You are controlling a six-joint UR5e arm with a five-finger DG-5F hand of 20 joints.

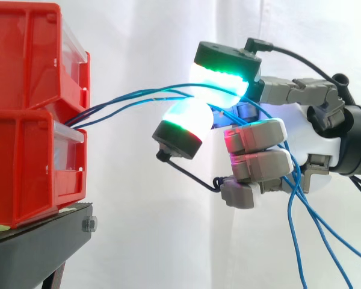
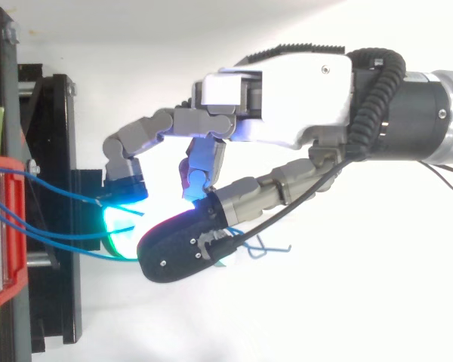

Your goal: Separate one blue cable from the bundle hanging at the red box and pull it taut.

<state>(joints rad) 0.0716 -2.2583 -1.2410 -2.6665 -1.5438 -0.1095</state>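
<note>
Several blue cables (image 1: 111, 102) come out between the two stacked red bins (image 1: 24, 120) and run right, nearly level, to my hand (image 1: 313, 129). Two green-glowing fingertips (image 1: 219, 81) pinch the cables between them; I cannot tell whether one strand or more lies in the pinch. The other fingers are curled below, one glowing red. Behind the hand the cables drop in loose strands (image 1: 298, 241). From above, the cables (image 2: 60, 190) span from the red bin (image 2: 4, 226) to the glowing pads (image 2: 124, 215), with the palm (image 2: 302, 98) to the right.
The bins rest on a black stand (image 1: 42, 241) at the left, seen from above as a black frame (image 2: 53, 151). A white curtain hangs behind. Open air lies between the bins and the hand.
</note>
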